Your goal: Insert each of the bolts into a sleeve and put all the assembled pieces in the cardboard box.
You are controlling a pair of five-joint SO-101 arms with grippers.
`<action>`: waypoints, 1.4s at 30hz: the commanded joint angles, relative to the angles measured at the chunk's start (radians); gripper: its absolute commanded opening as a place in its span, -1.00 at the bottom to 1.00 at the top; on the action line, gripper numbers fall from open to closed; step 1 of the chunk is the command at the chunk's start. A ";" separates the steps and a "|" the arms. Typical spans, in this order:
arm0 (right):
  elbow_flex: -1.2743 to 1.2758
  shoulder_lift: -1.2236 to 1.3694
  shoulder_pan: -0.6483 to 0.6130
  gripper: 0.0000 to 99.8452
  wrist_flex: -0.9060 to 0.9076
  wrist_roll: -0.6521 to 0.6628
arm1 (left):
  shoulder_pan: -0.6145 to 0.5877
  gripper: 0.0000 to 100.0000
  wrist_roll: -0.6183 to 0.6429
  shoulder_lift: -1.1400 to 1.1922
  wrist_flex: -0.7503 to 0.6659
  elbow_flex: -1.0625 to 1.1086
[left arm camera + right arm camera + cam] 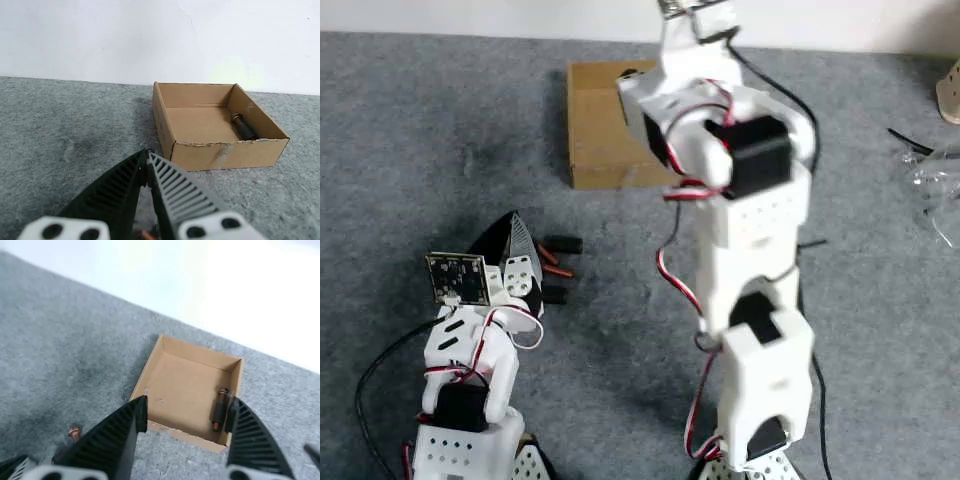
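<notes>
This looks like a small robotics lab or a maker's workroom. Two white plastic arms, the left arm [470, 370] and the right arm [760, 300], stand side by side on a bench [440, 130] covered in grey felt-like matting. Black motor blocks [760, 155] sit uncovered in the arms' shells, and thin red, white and black wires [667, 268] loop openly from joint to joint. A bare circuit board [457, 277] rides on the left arm's wrist (its small parts in plain sight). A plain white wall [150, 35] closes the far side. A plain cardboard box [225, 152] sits on the matting toward that wall, and at the far right lie loose black leads and clear plastic bits [928, 172].
</notes>
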 commanded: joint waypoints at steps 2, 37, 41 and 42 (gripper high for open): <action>0.240 -0.225 -0.030 -0.53 0.019 -0.008 | 0.005 -0.98 0.008 -0.004 0.006 -0.015; 1.902 -0.524 -0.289 -0.53 -0.957 0.173 | -0.054 -0.98 0.011 0.004 0.077 -0.093; 1.802 -0.361 -0.294 -0.59 -0.954 0.238 | -0.054 -0.98 0.011 0.004 0.077 -0.093; 1.778 -0.309 -0.294 -0.60 -0.947 0.239 | -0.054 -0.98 0.011 0.004 0.077 -0.093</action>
